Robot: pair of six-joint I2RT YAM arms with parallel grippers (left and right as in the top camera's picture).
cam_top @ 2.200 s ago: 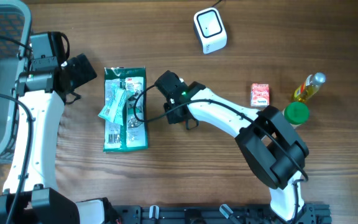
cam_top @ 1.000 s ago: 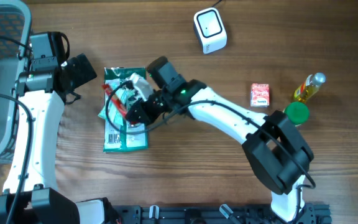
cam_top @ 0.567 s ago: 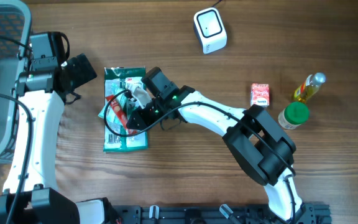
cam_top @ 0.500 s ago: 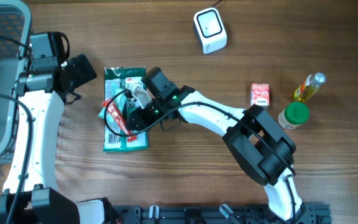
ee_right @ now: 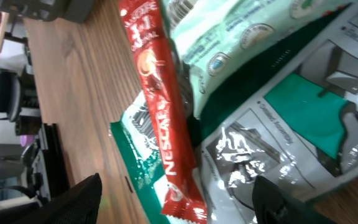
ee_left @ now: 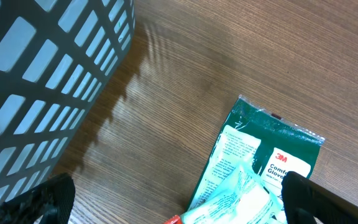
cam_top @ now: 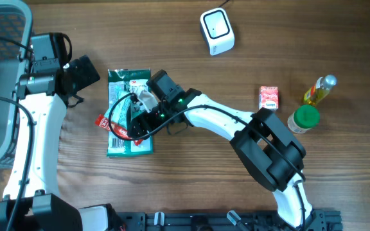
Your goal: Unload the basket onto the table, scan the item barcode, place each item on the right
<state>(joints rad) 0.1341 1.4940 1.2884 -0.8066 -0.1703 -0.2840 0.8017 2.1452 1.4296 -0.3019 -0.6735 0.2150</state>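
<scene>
While the scanner sits well apart on the counter, the right pincer stands open above a red coffee stick lying loose between its jaws on green packets; the left pincer gapes empty. Judging by this, no barcode is scanned yet, and the stick has just been put down.

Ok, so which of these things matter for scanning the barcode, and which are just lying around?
Part of the job: red Nescafe stick, white barcode scanner, right gripper.
Lying about, probably: 3M gloves pack, pale green packet, pink carton, oil bottle, green-lidded jar, grey basket.
</scene>
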